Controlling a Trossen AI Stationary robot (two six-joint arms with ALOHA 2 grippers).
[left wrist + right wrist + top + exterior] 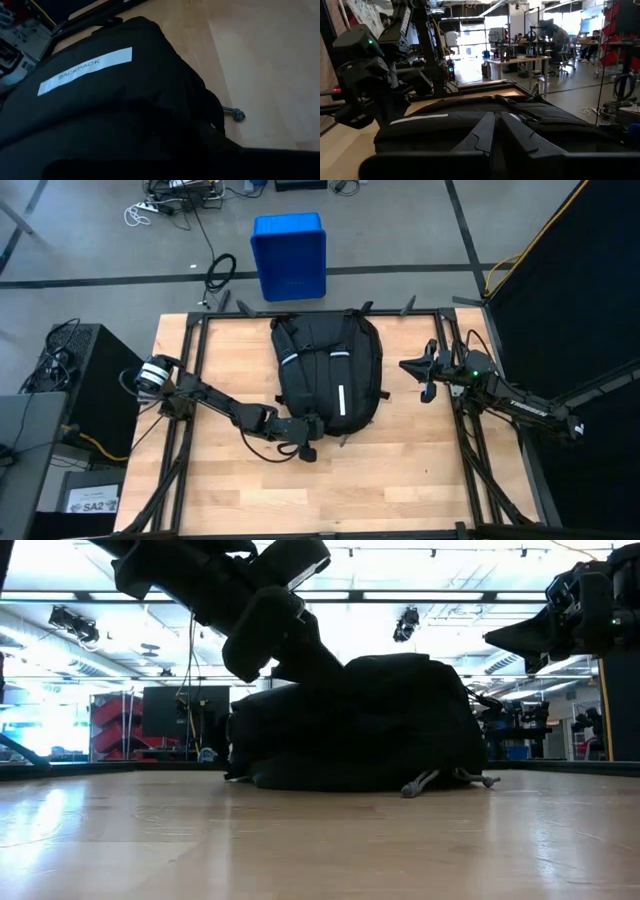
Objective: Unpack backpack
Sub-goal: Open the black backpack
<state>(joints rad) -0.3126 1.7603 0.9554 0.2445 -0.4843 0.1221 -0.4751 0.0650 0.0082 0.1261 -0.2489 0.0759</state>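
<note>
Overhead, the large black fabric backpack [328, 375] with thin white reflective stripes lies flat on the pale wooden bench [400, 480], toward its far middle. The left gripper [303, 438] sits at the pack's near left corner, jaws clenched; whether they pinch any fabric cannot be told. The right gripper [428, 377] hangs near the pack's right side, apart from it, jaws clenched on nothing. A blue plastic bin [290, 255] stands on the floor beyond the bench.

At table height, the backpack [360, 725] is a dark mound, the left arm leaning onto it.

The left wrist camera shows a white label [85, 70] reading BACKPACK and a grey cord end [235, 114].

The right wrist camera shows closed fingers [485, 132] facing the backpack [470, 117].
</note>
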